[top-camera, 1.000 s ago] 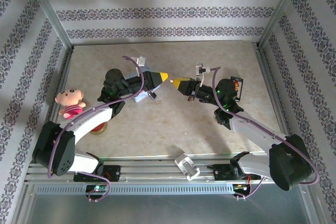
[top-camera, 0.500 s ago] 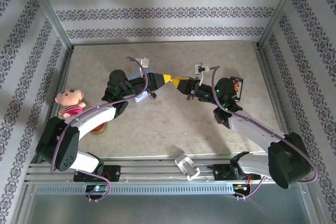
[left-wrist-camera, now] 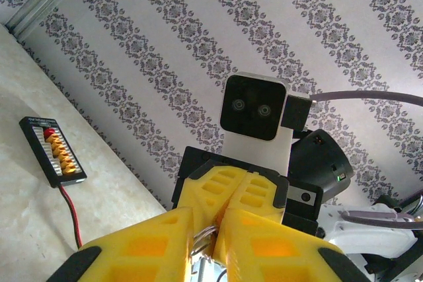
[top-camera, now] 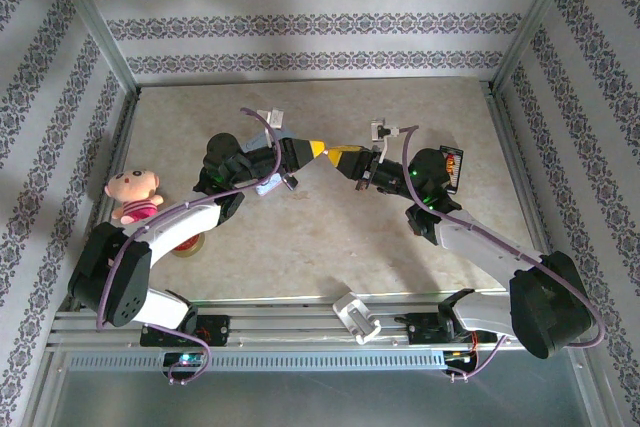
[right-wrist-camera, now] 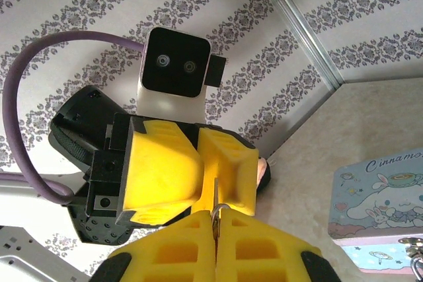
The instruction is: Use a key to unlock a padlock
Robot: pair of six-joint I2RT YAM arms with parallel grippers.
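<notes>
Passing the key (right-wrist-camera: 215, 211) between two grippers above the middle of the table (top-camera: 330, 247)

Your left gripper (top-camera: 313, 147) and right gripper (top-camera: 337, 155) meet tip to tip. Only the right one is pinched closed on a thin silvery piece that I take for the key, while the left one is still part open. The padlock (top-camera: 288, 183) lies under the left arm, just beside the Cinnamoroll tin box (right-wrist-camera: 377, 196), a little left of the table's middle. The danger is in the release. If one side lets go before the other has a firm hold, the key drops and may hide under an arm. If both pull together, it can twist in the pads and arrive crooked for the keyhole.
</notes>
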